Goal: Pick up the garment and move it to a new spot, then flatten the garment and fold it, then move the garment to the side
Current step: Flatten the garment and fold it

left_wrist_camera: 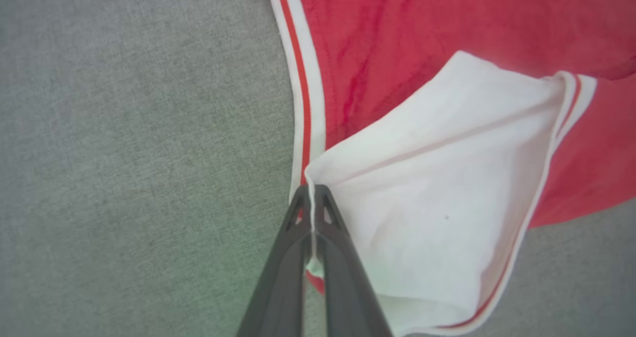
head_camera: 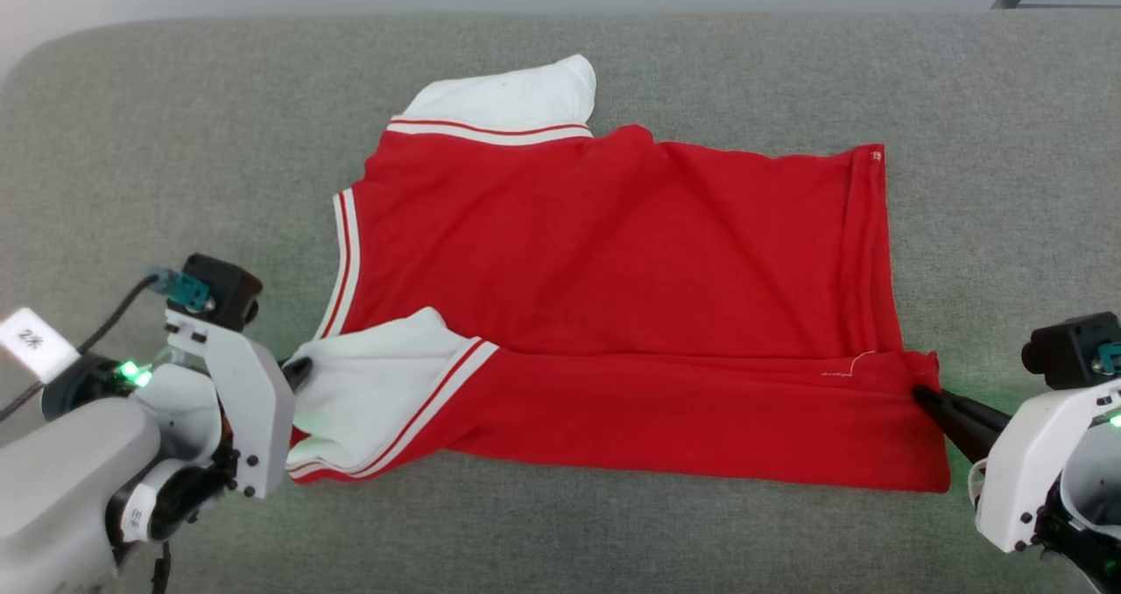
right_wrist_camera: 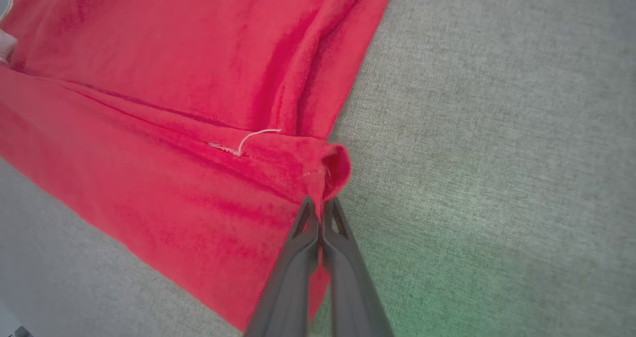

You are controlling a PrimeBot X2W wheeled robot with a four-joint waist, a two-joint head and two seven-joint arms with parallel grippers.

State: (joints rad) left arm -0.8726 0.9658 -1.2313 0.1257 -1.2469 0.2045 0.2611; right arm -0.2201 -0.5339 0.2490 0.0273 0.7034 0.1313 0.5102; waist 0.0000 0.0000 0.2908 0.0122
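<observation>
1. Head view: a red garment with white sleeves lies spread across the middle of a grey, coarse-woven worktop (head_camera: 131,138), armholes toward 9 o'clock and hem toward 3 o'clock. A long band along its 6 o'clock edge appears doubled over the rest, so a lengthwise fold seems to be under way. A white sleeve sits at 7 o'clock, edged with striped trim (head_camera: 343,261). The left tool (head_camera: 298,371), at 8 o'clock, is clenched on that sleeve's corner. The right tool (head_camera: 920,394), at 4 o'clock, is clenched on the hem corner of the band. Gripping both ends likely keeps the folded edge straight and taut as the arms move together.

2. Left wrist view: the left tool (left_wrist_camera: 312,198) rises from 6 o'clock, its two dark tapered fingers pressed together on a thin pinched ridge of the white sleeve. The sleeve is smooth and softly creased, fanning toward 3 o'clock. Red knit cloth fills 1 o'clock, and grey worktop (left_wrist_camera: 124,153) lies at 9 o'clock.

3. Right wrist view: the right tool (right_wrist_camera: 320,210) grasps a small curled lip of red hem at the centre. The garment (right_wrist_camera: 174,78) stretches toward 10 o'clock, soft, matte and rippled near the hem. A loose thread (right_wrist_camera: 253,135), pale and looping, lies just beside the grip at 11 o'clock. Bare worktop (right_wrist_camera: 497,153) spreads toward 3 o'clock.
</observation>
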